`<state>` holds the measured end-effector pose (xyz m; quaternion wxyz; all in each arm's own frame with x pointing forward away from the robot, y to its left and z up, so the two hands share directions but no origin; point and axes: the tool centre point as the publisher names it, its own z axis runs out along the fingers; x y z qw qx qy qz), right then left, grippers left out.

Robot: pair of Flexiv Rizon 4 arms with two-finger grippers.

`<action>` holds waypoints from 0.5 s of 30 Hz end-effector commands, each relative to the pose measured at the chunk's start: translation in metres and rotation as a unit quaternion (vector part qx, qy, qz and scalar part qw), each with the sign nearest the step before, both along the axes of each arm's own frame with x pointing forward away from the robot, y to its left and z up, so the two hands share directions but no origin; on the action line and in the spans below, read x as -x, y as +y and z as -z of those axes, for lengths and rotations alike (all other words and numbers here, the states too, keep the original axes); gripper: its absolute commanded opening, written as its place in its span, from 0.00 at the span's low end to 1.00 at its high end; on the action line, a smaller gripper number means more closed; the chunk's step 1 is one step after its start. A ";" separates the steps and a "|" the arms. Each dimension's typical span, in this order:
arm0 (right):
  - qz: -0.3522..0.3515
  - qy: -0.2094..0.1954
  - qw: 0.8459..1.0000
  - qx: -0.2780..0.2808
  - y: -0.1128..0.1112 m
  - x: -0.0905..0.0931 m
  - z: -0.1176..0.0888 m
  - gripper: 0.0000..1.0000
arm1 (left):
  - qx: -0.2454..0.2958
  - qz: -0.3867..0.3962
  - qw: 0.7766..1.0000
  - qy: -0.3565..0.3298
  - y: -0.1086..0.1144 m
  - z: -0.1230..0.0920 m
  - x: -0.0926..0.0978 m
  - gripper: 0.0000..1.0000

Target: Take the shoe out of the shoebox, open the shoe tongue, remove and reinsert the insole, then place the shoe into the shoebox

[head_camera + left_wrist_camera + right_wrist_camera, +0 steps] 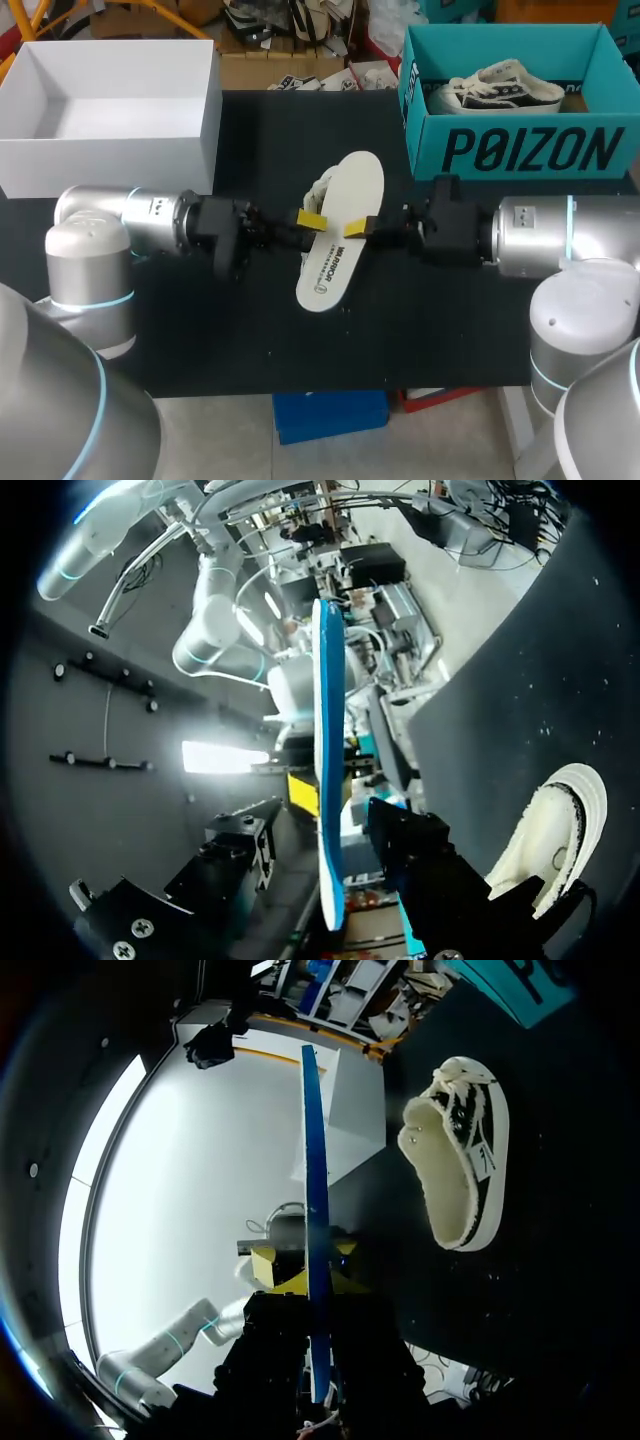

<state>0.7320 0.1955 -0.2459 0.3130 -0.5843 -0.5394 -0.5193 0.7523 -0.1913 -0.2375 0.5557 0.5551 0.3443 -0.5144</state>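
Fleecy shoe [455,1160], smooth insole [345,225], matt table [200,330]

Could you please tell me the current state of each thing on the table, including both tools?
Insole: out of the shoe, held in the air between both tools.
Shoe on the table: out of the shoebox, lying below the insole.
Teal shoebox: open, with a second shoe inside.
White box: open, nothing seen inside.
Left tool: shut on the insole.
Right tool: shut on the insole.

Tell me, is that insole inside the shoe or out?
Out. The left gripper and right gripper pinch the insole clear of the shoe.
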 end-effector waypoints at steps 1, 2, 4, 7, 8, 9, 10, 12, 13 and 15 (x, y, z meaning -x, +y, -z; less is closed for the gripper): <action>0.000 0.000 1.000 -0.002 0.000 0.001 0.001 0.00 | 0.002 -0.001 1.000 -0.002 -0.006 -0.001 -0.002 0.45; 0.000 0.001 1.000 -0.002 0.000 0.001 0.002 0.00 | 0.002 -0.002 1.000 -0.003 -0.007 -0.001 -0.002 0.44; 0.001 0.001 1.000 -0.003 0.001 0.001 0.003 0.00 | 0.004 -0.001 1.000 -0.004 -0.008 -0.001 -0.002 0.41; 0.002 0.003 1.000 -0.004 0.000 0.001 0.004 0.00 | 0.006 0.001 1.000 -0.005 -0.010 -0.002 0.000 0.27; 0.002 0.003 1.000 -0.004 0.000 0.001 0.004 0.00 | 0.006 0.002 1.000 -0.006 -0.011 -0.001 0.001 0.17; 0.002 0.003 1.000 -0.004 0.000 0.001 0.004 0.00 | 0.006 0.002 1.000 -0.007 -0.011 -0.001 0.001 0.10; 0.003 0.003 1.000 -0.004 0.000 0.001 0.004 0.00 | 0.005 0.003 1.000 -0.007 -0.011 0.000 0.002 0.09; 0.002 0.004 1.000 -0.004 0.000 0.001 0.005 0.00 | 0.005 0.004 1.000 -0.007 -0.010 0.001 0.002 0.02; 0.002 0.004 1.000 -0.005 0.000 0.001 0.005 0.00 | 0.004 0.004 1.000 -0.007 -0.010 0.001 0.002 0.00; 0.002 0.004 1.000 -0.005 0.000 0.002 0.005 0.00 | 0.002 0.005 1.000 -0.006 -0.010 0.002 0.002 0.00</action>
